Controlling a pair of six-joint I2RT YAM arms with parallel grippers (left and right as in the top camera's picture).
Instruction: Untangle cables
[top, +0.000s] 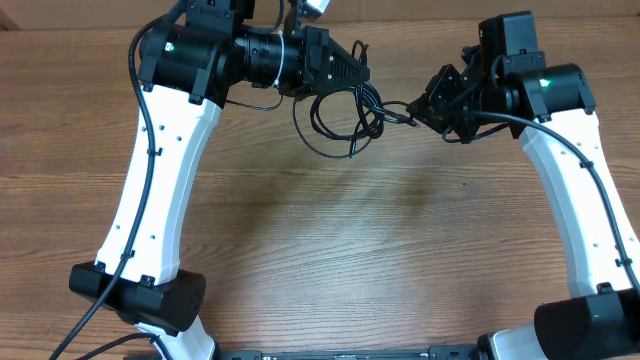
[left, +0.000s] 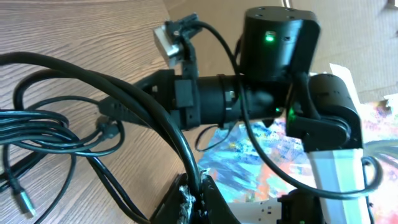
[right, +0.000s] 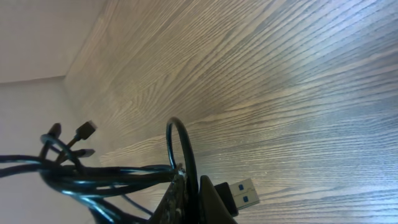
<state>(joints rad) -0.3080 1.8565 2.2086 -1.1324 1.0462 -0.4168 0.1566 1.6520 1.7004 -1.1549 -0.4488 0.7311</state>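
Cables (top: 345, 118) are being held as one loose black tangle over the far middle of the tabletop (top: 320, 250). Whether the lowest loops are touching the wood cannot be told.

The left tool (top: 355, 72), over the tabletop's far part and left of its middle, is being pressed together on several strands. In the left wrist view these cords are being run straight into its closed fingertips (left: 186, 198). The right tool (top: 425, 105), right of the tabletop's middle, is likewise being pinched shut on a loop, with a silvery USB plug (right: 244, 193) lying just beside its fingers.

The cords are being judged light, limp and smooth-jacketed, so they are likely to slide through a weak pinch and sag wherever they are unsupported. The small stiff plugs are being judged the parts most likely to snag in loops. A hold on a single strand close behind a plug is being favoured over a hold on the whole bunch. Slow, gentle parting is being advised, since hard pulling would probably tighten the knots.
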